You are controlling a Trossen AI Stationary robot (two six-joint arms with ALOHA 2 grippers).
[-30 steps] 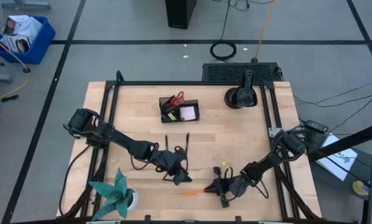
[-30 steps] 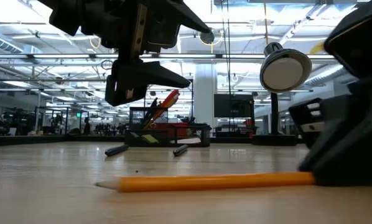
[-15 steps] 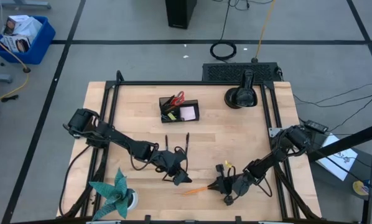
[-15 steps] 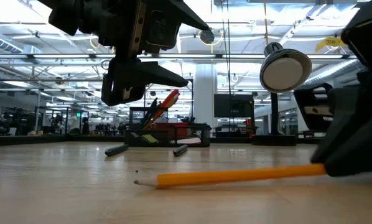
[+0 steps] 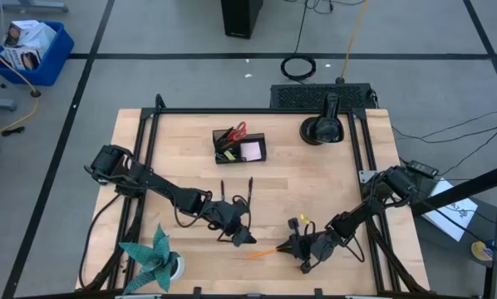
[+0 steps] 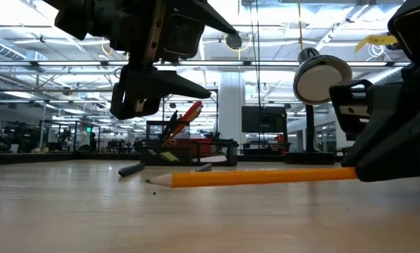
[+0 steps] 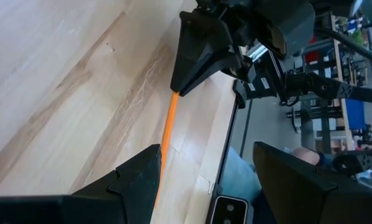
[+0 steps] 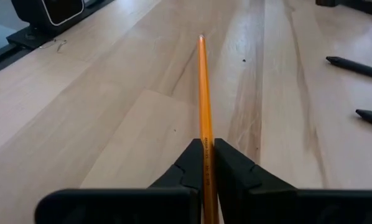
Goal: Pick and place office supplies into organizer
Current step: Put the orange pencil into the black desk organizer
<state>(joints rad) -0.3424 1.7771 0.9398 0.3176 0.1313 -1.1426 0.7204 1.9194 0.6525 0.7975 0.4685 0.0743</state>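
Right tool (image 8: 204, 163), clamped on the pencil (image 8: 203, 87), now carries it clear of the bench (image 5: 315, 195), level, where a second ago it lay flat. Transport to the organizer (image 5: 239, 147), well ahead, can begin. Left tool (image 5: 240, 235) hovers nearby, fingers apart, empty.

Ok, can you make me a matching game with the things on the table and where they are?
Things:
1. pencil
2. scissors
3. two pens
4. paper plant

Places:
A. lying loose in the middle of the table
B. standing in the organizer
C. at the near left corner of the table
D. clamped in the right gripper

Pairs: 1-D, 2-B, 3-A, 4-C
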